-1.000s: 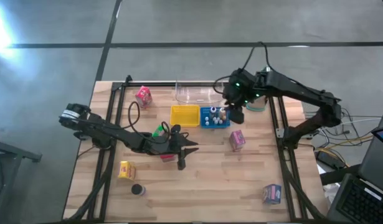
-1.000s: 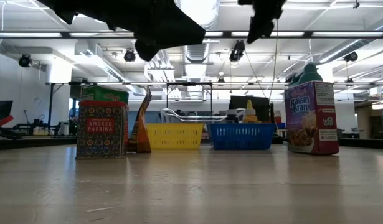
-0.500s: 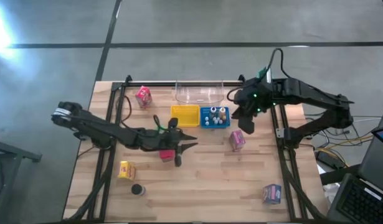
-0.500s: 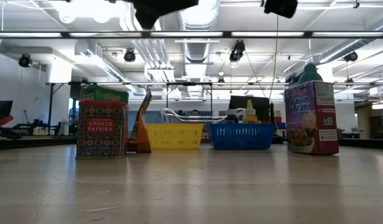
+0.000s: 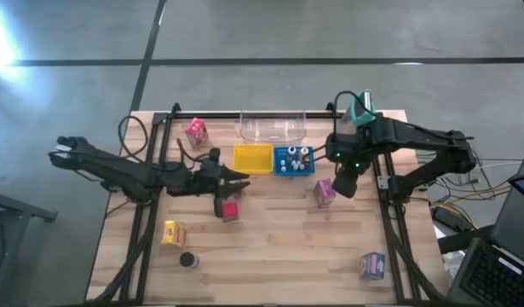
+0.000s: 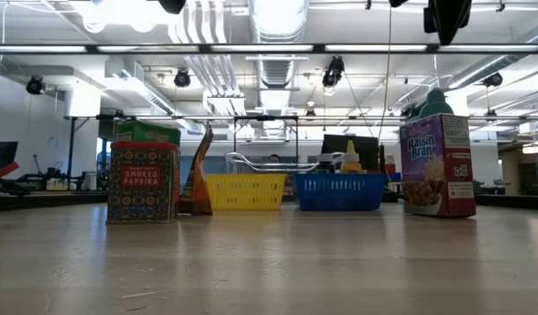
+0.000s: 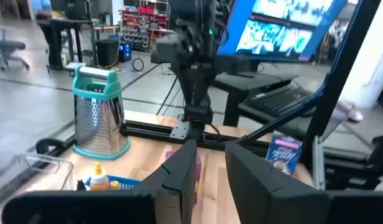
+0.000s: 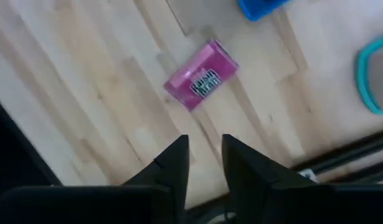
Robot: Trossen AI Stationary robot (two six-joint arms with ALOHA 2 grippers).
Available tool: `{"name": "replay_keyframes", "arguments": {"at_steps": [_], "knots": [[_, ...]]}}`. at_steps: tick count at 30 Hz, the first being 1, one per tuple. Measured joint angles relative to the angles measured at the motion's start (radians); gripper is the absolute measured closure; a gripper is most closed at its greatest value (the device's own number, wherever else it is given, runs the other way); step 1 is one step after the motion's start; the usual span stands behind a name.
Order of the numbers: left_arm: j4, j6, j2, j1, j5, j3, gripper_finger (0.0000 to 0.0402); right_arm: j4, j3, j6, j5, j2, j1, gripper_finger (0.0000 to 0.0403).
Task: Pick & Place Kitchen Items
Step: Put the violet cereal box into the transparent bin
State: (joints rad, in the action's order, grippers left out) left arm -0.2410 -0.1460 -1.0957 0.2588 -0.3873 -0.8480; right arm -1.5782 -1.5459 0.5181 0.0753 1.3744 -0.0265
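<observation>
A: Right end effector (image 5: 344,185) state? Left end effector (image 5: 222,205)?
B: Right hovers beside the purple carton (image 5: 325,192), fingers narrowly apart, empty. Left: narrow gap, empty, above the red carton (image 5: 230,211) on the counter (image 5: 287,247).

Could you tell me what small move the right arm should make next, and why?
Probably lower the right claw onto the purple carton. The claw hangs just beside and above it, its fingers slightly apart with nothing between them, and the carton stands free on the table.
</observation>
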Motion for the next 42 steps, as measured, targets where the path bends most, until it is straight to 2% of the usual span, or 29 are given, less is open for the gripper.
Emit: {"name": "replay_keyframes", "arguments": {"at_steps": [4, 9, 12, 17, 21, 27, 31, 36, 42], "knots": [[0.005, 0.012, 0.015, -0.001, -0.019, 0.002, 0.0310, 0.003, 0.015, -0.012, 0.055, 0.001, 0.000, 0.0279], [0.005, 0.095, 0.017, -0.002, -0.171, 0.002, 0.0310, 0.008, 0.012, 0.029, 0.070, -0.004, 0.000, 0.0235], [0.006, 0.159, 0.017, -0.002, -0.234, 0.002, 0.0310, 0.007, 0.012, 0.112, -0.008, -0.004, -0.006, 0.0208], [0.006, 0.251, 0.017, -0.003, -0.248, 0.002, 0.0310, 0.039, 0.025, 0.280, -0.160, -0.004, -0.006, 0.0170], [0.006, 0.325, 0.017, -0.004, -0.277, 0.002, 0.0310, 0.087, 0.037, 0.362, -0.162, 0.010, -0.006, 0.0139], [0.010, 0.329, 0.025, -0.004, -0.330, 0.002, 0.0310, 0.086, 0.040, 0.362, -0.143, 0.075, -0.006, 0.0097], [0.014, 0.357, 0.025, -0.011, -0.337, 0.003, 0.0310, 0.091, 0.050, 0.351, -0.155, 0.122, -0.006, 0.0080], [0.061, 0.370, 0.050, -0.024, -0.397, 0.003, 0.0310, 0.099, 0.066, 0.390, -0.154, 0.186, -0.006, 0.0068], [0.259, 0.272, 0.133, -0.079, -0.404, 0.003, 0.0310, 0.110, 0.093, 0.446, -0.128, 0.235, -0.006, 0.0068]]}}
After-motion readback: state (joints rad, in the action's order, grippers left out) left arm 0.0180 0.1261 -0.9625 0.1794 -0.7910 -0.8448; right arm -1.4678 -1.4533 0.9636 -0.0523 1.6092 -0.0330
